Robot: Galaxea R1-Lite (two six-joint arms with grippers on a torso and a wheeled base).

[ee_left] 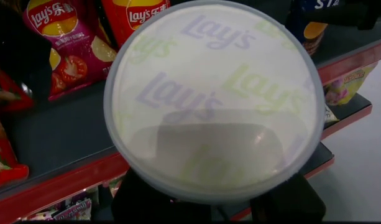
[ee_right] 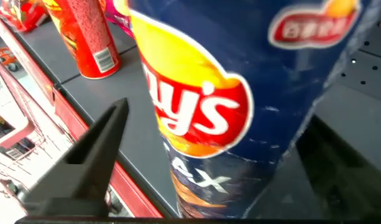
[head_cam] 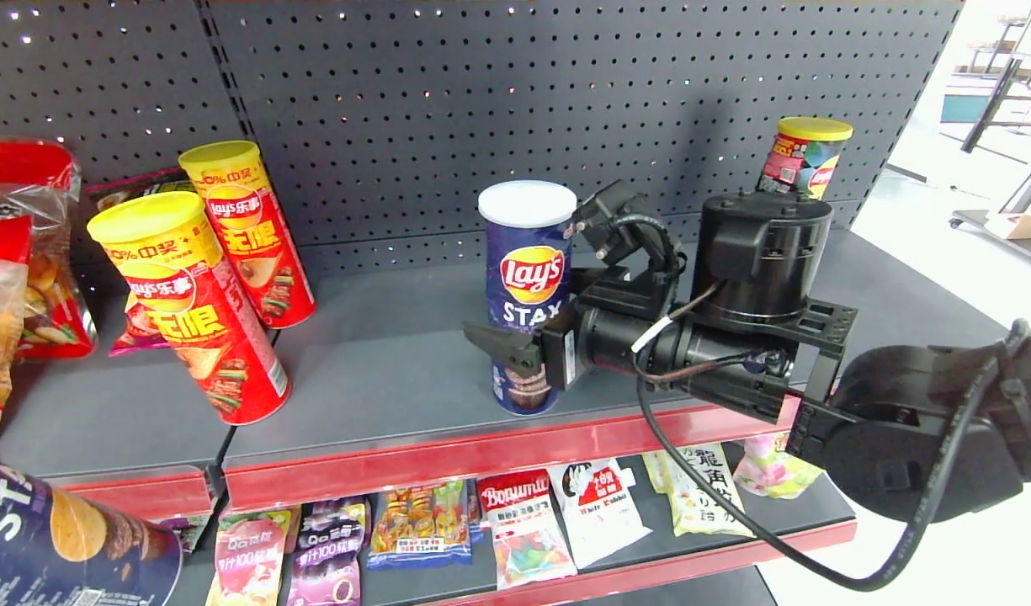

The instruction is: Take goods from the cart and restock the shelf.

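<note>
The right claw [head_cam: 515, 358] sits low on the shelf [head_cam: 380, 370] with its fingers released and spread to either side of the standing blue can [head_cam: 525, 278]. In the right wrist view a strip of bare shelf shows between one finger [ee_right: 84, 162] and the can's wall. That can stands upright between the fingers, near the shelf's red front edge, its white lid well above the claw. Farther along the shelf, on the robot's left of this claw and well apart from it, stand two tilted red cans [head_cam: 191, 303] with yellow lids. A small yellow-lidded can [head_cam: 805, 156] stands behind the claw's arm at the pegboard. Snack bags [head_cam: 515, 526] lie on the lower shelf [head_cam: 818, 505] beneath the claw. The left claw [ee_left: 230, 208] is clenched on the held blue can [head_cam: 61, 539], its lid toward the wrist camera.
</note>
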